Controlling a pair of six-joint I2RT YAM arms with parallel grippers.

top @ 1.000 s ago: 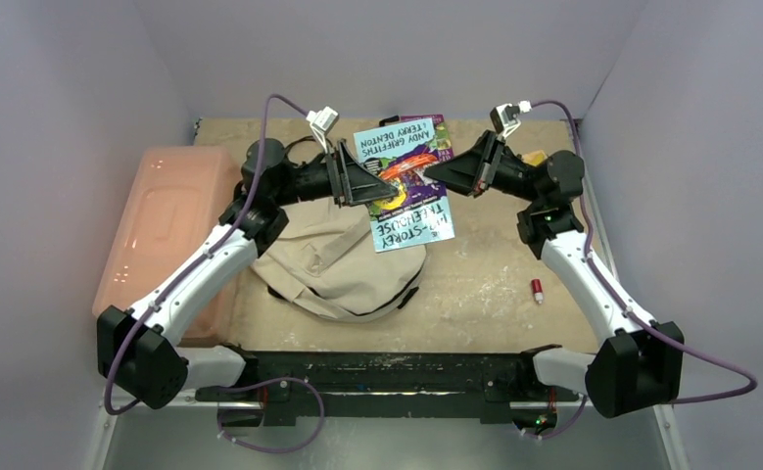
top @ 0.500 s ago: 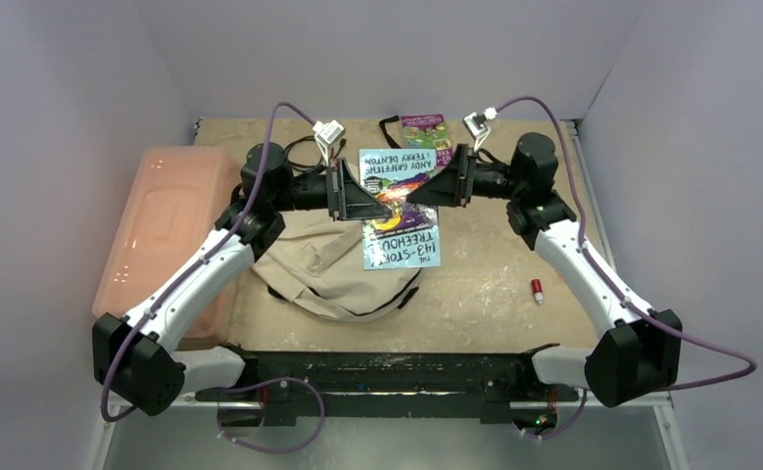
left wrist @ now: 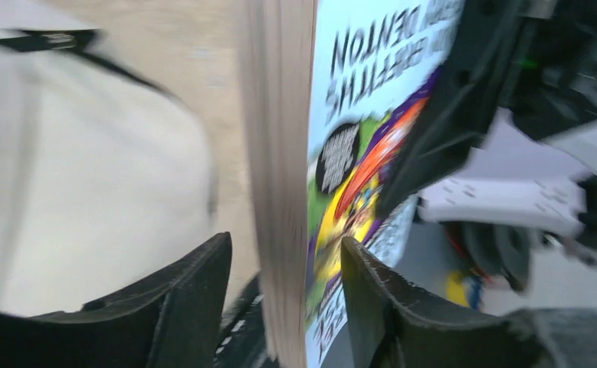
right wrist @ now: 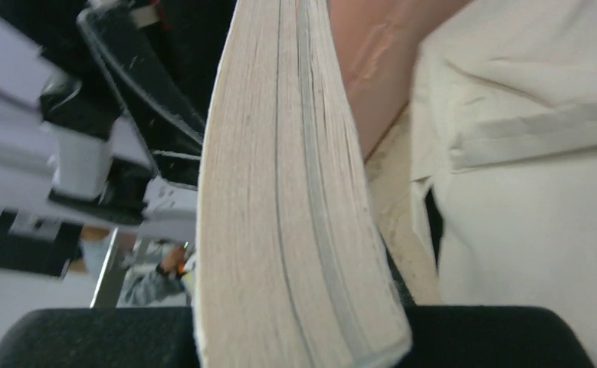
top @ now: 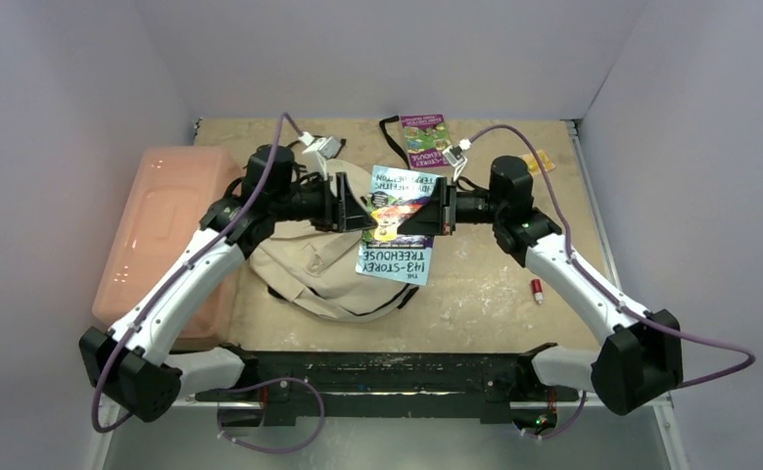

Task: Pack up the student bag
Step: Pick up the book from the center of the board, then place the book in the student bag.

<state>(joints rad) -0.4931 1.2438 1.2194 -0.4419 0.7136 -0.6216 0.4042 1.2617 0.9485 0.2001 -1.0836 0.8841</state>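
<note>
Step in hand: the book point(top: 397, 257) is in the air between both arms, cover up and tilted. My reading is that it is being carried to the bag and has not yet gone in.

Student bag: the student bag point(top: 309, 269) lies flat on the table point(top: 495, 284), left of centre in the overhead frame. Its right part is under the book. No open mouth can be made out from above.

Right gripper: the right gripper point(top: 404, 226) comes in from the right of the frame. In its own wrist view the page block point(right wrist: 280, 192) rises straight out from between the dark pads, pressed on both sides, so it is clamped on the book.

Left gripper: the left gripper point(top: 366, 218) comes in from the left and straddles the book's other edge. In its wrist view, which is blurred, a sliver of gap shows between each of the fingers point(left wrist: 180, 307) and the pages. It looks parted rather than squeezing.

Load: by that reading the right arm alone carries the weight.

Next move calls for: finding or opening the bag's zip, which is not visible here. The book's leading edge then has to be tipped down into the opening, and one arm likely has to let go to hold the canvas.

Other things: a pink bin point(top: 166, 230) sits at the left of the frame. A second booklet point(top: 424, 128) lies at the upper centre and a small red item point(top: 536, 287) at the right, both still on the table.
</note>
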